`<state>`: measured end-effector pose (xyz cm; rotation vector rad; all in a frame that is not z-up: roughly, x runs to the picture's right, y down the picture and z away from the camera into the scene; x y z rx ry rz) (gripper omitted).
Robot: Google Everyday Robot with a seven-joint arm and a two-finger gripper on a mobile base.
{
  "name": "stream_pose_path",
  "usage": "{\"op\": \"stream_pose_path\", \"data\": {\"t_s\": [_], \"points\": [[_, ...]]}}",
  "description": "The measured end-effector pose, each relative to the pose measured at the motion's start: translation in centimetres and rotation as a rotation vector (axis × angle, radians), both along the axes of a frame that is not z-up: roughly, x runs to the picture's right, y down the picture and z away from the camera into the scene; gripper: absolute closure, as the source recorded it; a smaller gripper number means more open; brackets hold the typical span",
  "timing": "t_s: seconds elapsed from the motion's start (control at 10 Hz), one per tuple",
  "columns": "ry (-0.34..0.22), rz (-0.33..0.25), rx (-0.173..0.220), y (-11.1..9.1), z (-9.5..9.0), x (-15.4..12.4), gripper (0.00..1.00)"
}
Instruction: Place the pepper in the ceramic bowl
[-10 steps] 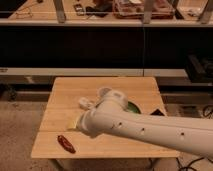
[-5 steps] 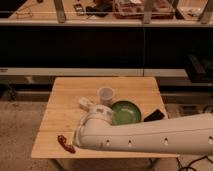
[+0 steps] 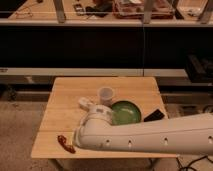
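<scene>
Camera view: the white arm point(image 3: 150, 137) reaches in from the right edge and crosses the near part of the wooden table point(image 3: 62, 107); the gripper point(image 3: 76, 141) sits at the arm's low left end, over the table's near left corner; the arm's own bulk covers it, so whether it is released, clenched or grasping cannot be told.

The pepper point(image 3: 65, 143), dark red and slim, lies on the table just beside the gripper, toward the picture's left; contact between the two cannot be determined.

The ceramic bowl point(image 3: 126, 112), green and round, stands up and to the right of the gripper, well apart from it and from the pepper; the arm covers its near rim; nothing red shows in the visible part of it.

A translucent cup point(image 3: 105, 94) stands upright beyond the gripper, just beside the bowl's far left rim; a white block point(image 3: 84, 103) lies near the cup on the gripper's side; a black object point(image 3: 154, 115) lies just right of the bowl, farthest from the gripper.
</scene>
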<state>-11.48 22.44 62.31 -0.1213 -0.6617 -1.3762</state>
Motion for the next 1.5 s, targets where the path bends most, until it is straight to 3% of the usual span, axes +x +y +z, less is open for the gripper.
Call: {"op": "stream_pose_path", "data": {"t_s": [0.3,0.5,0.9,1.5], "points": [[0.003,-0.002,0.000,0.0,0.0,0.1,0.35],[0.007,-0.044,0.046,-0.5,1.3,0.2,0.35],[-0.081,-0.174,0.150,-1.0,5.6,-1.4,0.35],[-0.104,-0.187,0.173,-0.8,5.9,-2.1,0.35]]}}
